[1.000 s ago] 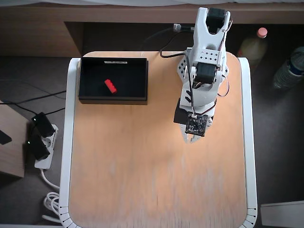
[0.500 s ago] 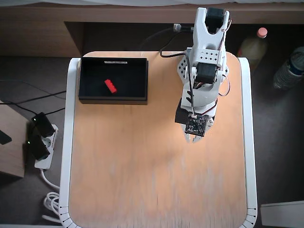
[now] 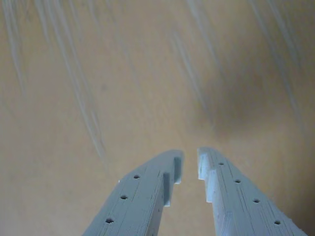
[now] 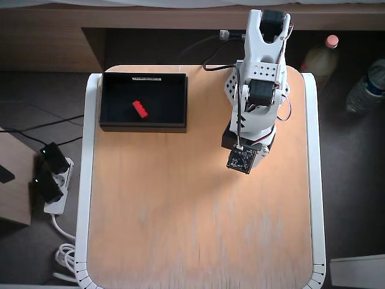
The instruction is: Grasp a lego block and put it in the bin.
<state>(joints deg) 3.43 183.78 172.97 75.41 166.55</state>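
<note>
Overhead view findings: the lego block (image 4: 139, 109) is a small bright red brick, lying at a slant on the floor of the bin (image 4: 143, 126), slightly left of the bin's centre and clear of all four walls. Stud detail cannot be resolved at this size. The bin is a shallow black rectangular box with low walls; a thin white label strip (image 4: 143, 77) runs along its far rim. It holds the red brick and nothing else that can be made out. The bin sits at the upper left corner of the table (image 4: 180, 229), well apart from the arm (image 4: 257, 90).

The arm is white, mounted at the table's far edge on the right side, and reaches toward the middle; a small dark circuit board (image 4: 239, 159) at its wrist hides the fingers from above. In the wrist view the gripper (image 3: 189, 164) hangs over bare wood, its two pale fingers (image 3: 147, 196) nearly together with only a narrow slit between the tips, and nothing held in that slit.

The table top is light orange-brown wood with pale streaks, edged by a white rim. On the dark floor to the left lies a white power strip (image 4: 53, 186) with black plugs; two bottles (image 4: 367, 87) stand at the upper right.
</note>
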